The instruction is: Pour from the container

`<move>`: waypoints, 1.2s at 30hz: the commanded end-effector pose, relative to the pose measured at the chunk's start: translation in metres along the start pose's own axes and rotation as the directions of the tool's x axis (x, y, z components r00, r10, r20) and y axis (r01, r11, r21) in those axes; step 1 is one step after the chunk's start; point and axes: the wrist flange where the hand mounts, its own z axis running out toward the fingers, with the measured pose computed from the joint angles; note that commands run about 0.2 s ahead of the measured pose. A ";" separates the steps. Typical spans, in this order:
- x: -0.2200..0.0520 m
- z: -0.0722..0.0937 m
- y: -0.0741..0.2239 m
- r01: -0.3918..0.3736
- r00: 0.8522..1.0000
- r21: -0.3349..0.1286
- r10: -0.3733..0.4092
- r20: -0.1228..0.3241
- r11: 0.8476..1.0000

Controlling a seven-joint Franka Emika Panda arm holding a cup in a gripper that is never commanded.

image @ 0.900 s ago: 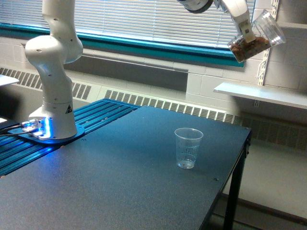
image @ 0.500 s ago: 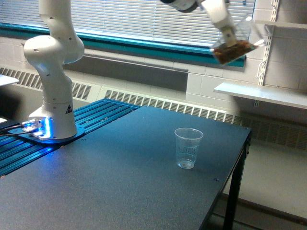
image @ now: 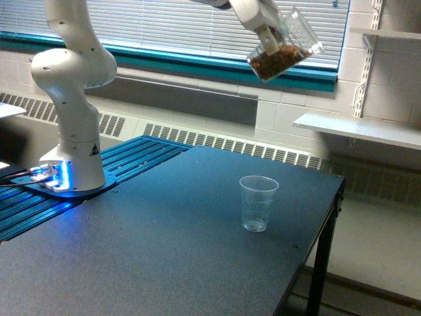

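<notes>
Gripper (image: pixel 266 41): upper centre of the frame, clenched on the tumbler.
Tumbler (image: pixel 284 45): clear, tilted, held high; brown contents pooled in its lower end. The tilt probably keeps the load settled until the pour.
Measuring cup (image: pixel 258 203): upright, empty, lower centre-right on the dark table (image: pixel 164 257), likely the receiver; well below the tumbler.
Arm base (image: pixel 72 164): left of frame.

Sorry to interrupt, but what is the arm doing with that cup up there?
The arm's tool holds a clear tumbler with brown material in its bottom, tilted, high above the table. A smaller clear cup with printed marks stands upright on the table, looking empty. The tumbler hangs roughly over it, and nothing is falling from it yet.
</notes>
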 end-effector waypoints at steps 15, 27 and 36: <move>-0.035 -0.120 -0.022 0.211 0.971 0.145 -0.191 -0.141 0.967; -0.055 -0.150 -0.027 0.254 0.960 0.174 -0.225 -0.168 0.951; -0.060 -0.136 -0.023 0.277 0.958 0.212 -0.251 -0.141 0.937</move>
